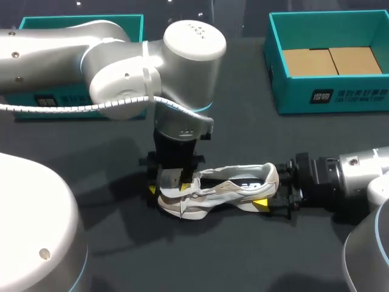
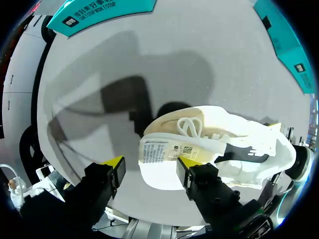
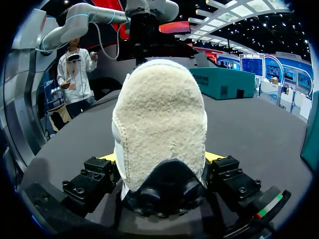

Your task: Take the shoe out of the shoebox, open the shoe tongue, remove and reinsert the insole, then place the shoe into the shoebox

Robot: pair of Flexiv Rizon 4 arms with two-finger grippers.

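The dark table [image 1: 243, 134] bears a white shoe [image 1: 228, 188], a teal shoebox [image 1: 340, 97], another box [image 1: 36, 23].

The shoe [image 1: 225, 190] lies between left gripper [image 1: 173, 184] and right gripper [image 1: 273, 193]; shoebox [image 1: 328, 97] behind

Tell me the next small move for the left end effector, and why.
Probably close the left end effector on the tongue. It stands open around the labelled tongue, not yet pinching it. The right end effector is shut on the shoe at its heel end, bracing it on the table, so a pinch here looks ready for lifting the tongue open.
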